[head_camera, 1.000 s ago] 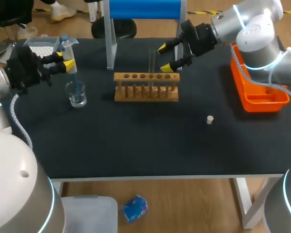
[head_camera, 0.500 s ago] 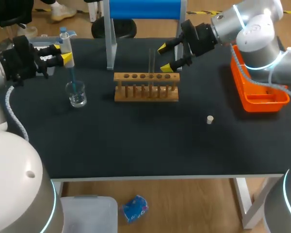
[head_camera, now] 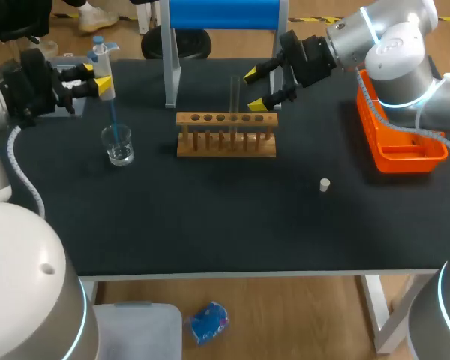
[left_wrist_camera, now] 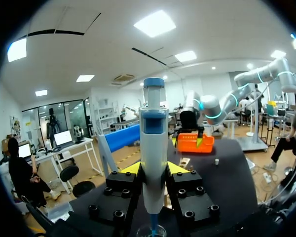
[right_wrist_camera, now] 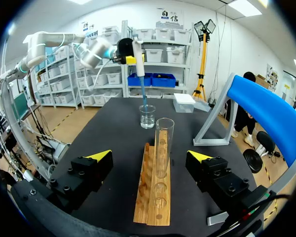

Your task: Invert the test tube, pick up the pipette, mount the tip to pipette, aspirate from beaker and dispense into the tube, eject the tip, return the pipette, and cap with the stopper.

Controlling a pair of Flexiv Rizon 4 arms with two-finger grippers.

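My left gripper (head_camera: 97, 79) is shut on the white and blue pipette (head_camera: 102, 63), held upright over the glass beaker (head_camera: 119, 147). The pipette's blue tip (head_camera: 113, 116) points down and ends about at the beaker's mouth. In the left wrist view the pipette (left_wrist_camera: 153, 143) stands between the fingers, with the beaker (left_wrist_camera: 153, 231) just below. My right gripper (head_camera: 256, 90) is open, a finger on either side of the clear test tube (head_camera: 235, 91) and apart from it. The tube (right_wrist_camera: 164, 145) stands upright in the wooden rack (head_camera: 226, 135). A small white stopper (head_camera: 325, 184) lies right of the rack.
An orange tray (head_camera: 402, 142) sits at the right edge under my right arm. A blue panel on grey legs (head_camera: 171, 71) stands behind the rack. The tip box (right_wrist_camera: 186, 102) is at the far left corner, behind my left gripper.
My left gripper has risen with the pipette, drawing the tip up out of the beaker's water. The right arm and the tube have not moved.
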